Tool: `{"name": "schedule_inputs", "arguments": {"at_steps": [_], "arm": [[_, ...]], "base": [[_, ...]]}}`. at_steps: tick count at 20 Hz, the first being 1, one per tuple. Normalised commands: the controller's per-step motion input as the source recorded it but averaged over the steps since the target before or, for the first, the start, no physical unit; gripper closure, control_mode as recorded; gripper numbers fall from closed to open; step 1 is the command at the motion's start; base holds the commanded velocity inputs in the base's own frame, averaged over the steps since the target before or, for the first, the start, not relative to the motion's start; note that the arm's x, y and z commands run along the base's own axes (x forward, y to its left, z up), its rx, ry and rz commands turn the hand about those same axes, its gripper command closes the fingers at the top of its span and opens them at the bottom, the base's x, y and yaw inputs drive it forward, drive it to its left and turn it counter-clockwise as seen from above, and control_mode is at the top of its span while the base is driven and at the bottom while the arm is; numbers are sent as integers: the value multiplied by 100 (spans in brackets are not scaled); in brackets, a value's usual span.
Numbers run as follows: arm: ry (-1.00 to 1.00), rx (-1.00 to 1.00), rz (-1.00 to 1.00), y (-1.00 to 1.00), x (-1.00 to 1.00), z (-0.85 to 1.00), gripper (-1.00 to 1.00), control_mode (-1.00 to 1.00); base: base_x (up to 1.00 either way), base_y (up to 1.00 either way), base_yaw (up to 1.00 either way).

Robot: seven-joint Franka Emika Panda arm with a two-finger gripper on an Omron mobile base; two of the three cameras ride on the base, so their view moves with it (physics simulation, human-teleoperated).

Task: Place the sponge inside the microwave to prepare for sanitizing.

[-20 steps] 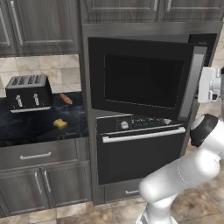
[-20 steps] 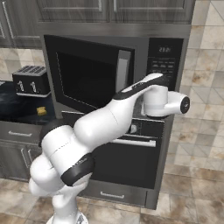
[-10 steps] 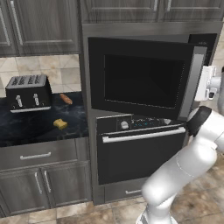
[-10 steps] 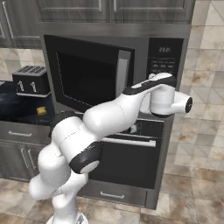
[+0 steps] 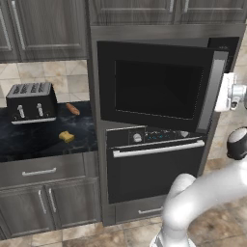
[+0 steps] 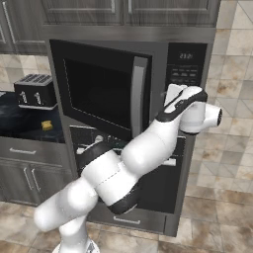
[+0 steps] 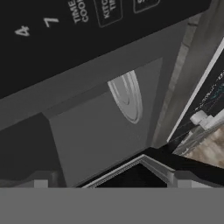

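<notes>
At the right edge of the left base view, the robot's gripper sits against the free edge of the microwave door, jaws spread wide and holding nothing. From the hand view the fingertips look into the grey cavity, where the round glass turntable shows beside the keypad panel; how far the door has swung is hard to judge, though it appears partly open. Well away, toward the left middle of the same base view, the sponge lies on the dark counter, in front of the toaster and below a reddish sausage-shaped item. So the sponge sits low and far left of the hand, with the door between them; its squarish shape offers no clear long axis.
</notes>
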Motion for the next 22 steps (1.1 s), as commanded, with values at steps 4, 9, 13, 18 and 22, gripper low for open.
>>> {"name": "schedule_inputs", "arguments": {"at_steps": [4, 9, 13, 18, 22], "arm": [[-5, -4, 4, 27, -2, 2, -100, -100], [-15, -3, 3, 23, -9, 1, -100, -100], [-17, -1, 1, 29, -24, 0, -100, -100], [-22, -2, 0, 38, -26, 0, -100, -100], [-17, -1, 0, 34, -21, 2, -100, -100]], "base": [[0, 0, 0], [0, 0, 0], [0, 0, 0], [0, 0, 0], [0, 0, 0]]}}
